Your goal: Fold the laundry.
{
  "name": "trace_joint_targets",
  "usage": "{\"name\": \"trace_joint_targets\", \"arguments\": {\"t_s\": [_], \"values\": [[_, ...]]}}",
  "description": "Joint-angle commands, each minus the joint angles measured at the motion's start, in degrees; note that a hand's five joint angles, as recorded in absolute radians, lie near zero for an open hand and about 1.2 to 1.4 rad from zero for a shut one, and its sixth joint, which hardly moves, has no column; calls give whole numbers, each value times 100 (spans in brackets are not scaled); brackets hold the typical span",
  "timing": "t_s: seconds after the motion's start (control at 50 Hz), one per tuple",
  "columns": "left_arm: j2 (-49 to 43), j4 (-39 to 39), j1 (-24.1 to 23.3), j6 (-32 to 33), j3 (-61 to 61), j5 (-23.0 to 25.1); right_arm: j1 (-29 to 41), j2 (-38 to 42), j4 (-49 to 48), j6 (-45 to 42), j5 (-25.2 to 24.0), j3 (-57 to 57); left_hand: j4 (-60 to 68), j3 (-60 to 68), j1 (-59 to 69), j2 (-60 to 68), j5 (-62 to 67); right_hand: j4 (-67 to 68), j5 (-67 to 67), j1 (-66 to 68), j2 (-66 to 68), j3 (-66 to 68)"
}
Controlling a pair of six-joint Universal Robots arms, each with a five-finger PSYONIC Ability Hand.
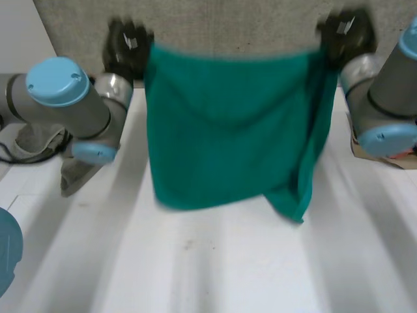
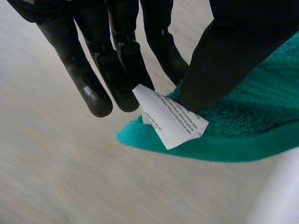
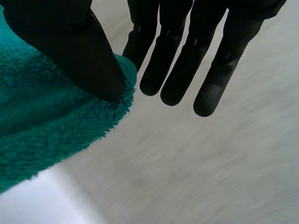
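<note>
A green towel (image 1: 228, 137) hangs spread in the air over the far part of the white table (image 1: 215, 267), its lower edge near the tabletop. My left hand (image 1: 127, 45) holds one top corner, my right hand (image 1: 345, 36) the other. The left wrist view has the thumb of my left hand (image 2: 224, 60) pinching the corner of the towel (image 2: 243, 126) against a finger, beside a white care label (image 2: 170, 119). My right hand (image 3: 84, 51) likewise pinches its corner of the towel (image 3: 42, 126) between thumb and finger.
A blue round joint cap of my left arm shows at the table's left edge. Grey cloth (image 1: 39, 140) is piled behind my left arm. A brown box (image 1: 384, 153) sits by my right arm. A grey wall panel (image 1: 228, 23) stands behind the towel.
</note>
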Motion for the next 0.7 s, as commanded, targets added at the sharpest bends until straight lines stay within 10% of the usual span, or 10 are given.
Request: {"name": "trace_joint_targets", "arguments": {"t_s": [0.02,0.44,0.7], "values": [[574,2042,11,-377,-194,-288,119,-700,-2102,98,405,501,1116,1145,1289,1141,1496,1108,1325,1468,1222,1158],[1770,-383,134,-615,-5336,-42,119,-965,-477,54,-790,4489,1116,1145,1289,1141,1496,1108,1325,1468,1222,1158],[3422,-2150,169,-711,-5767,-59,14,-1017,-468,54,-799,4878,-3185,-3156,-3013,-3161,-2806,1108,1325,1468,1222,1158]]}}
